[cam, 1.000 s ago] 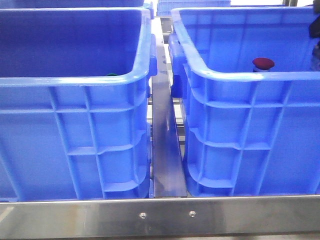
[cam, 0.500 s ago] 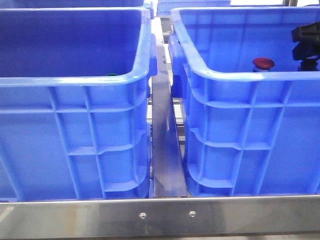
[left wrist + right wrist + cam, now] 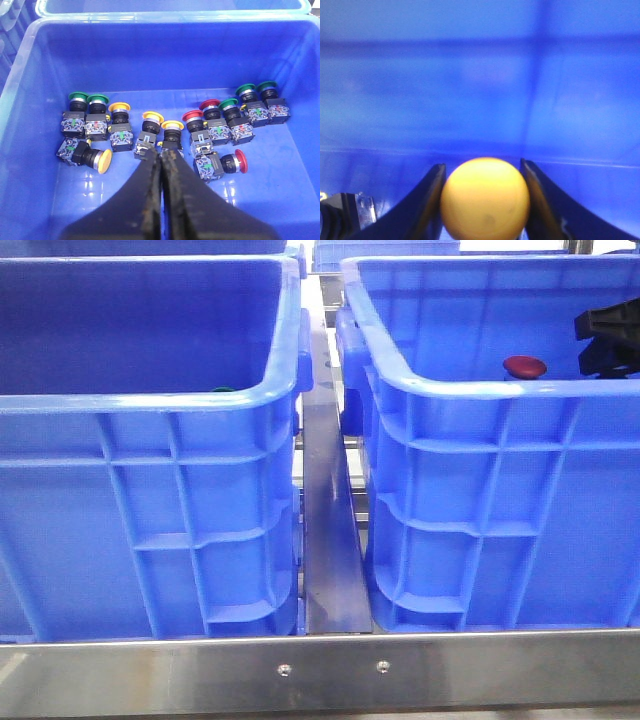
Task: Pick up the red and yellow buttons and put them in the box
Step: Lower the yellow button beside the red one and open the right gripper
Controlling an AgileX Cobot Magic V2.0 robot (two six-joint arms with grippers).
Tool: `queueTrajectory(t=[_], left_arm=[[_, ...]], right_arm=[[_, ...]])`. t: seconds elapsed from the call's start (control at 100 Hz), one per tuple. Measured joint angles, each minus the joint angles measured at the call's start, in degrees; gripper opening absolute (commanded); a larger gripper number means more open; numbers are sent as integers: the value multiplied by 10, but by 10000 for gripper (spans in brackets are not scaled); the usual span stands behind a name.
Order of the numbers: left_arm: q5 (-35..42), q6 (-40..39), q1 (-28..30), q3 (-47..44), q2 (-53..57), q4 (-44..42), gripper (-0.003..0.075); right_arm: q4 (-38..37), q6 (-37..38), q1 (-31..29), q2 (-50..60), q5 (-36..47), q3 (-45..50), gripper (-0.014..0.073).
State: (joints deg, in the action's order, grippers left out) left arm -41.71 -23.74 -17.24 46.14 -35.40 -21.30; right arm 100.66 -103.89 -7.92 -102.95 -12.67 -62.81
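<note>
In the right wrist view my right gripper (image 3: 482, 170) is shut on a yellow button (image 3: 485, 200), whose round cap fills the gap between the fingers. The front view shows the right gripper (image 3: 605, 340) at the far right inside the right-hand box (image 3: 480, 390). A red button (image 3: 525, 366) stands in that box, to the left of the gripper. My left gripper (image 3: 161, 152) is shut on nothing and hangs over the other crate (image 3: 30, 100). Below it lie several yellow buttons (image 3: 171, 125) and red buttons (image 3: 241, 161).
Several green buttons (image 3: 78, 96) are mixed in with the red and yellow ones. In the front view the left crate (image 3: 150, 400) shows one green cap (image 3: 222, 390) over its rim. A metal rail (image 3: 330, 540) runs between the two crates. A grey button body (image 3: 345, 215) sits beside my right fingers.
My right gripper has come in from the right edge of the front view and now sits inside the right box. The red button has not moved.
</note>
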Motion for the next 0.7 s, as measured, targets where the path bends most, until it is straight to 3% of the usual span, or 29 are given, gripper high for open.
queueTrajectory(t=[0.14, 0.28, 0.7], left_arm=[[0, 0, 0, 0, 0, 0, -19], [1, 0, 0, 0, 0, 0, -19], [1, 0, 0, 0, 0, 0, -19]], right_arm=[[3, 0, 0, -3, 8, 0, 474], [15, 0, 0, -5, 17, 0, 571], [22, 0, 0, 66, 22, 28, 584]])
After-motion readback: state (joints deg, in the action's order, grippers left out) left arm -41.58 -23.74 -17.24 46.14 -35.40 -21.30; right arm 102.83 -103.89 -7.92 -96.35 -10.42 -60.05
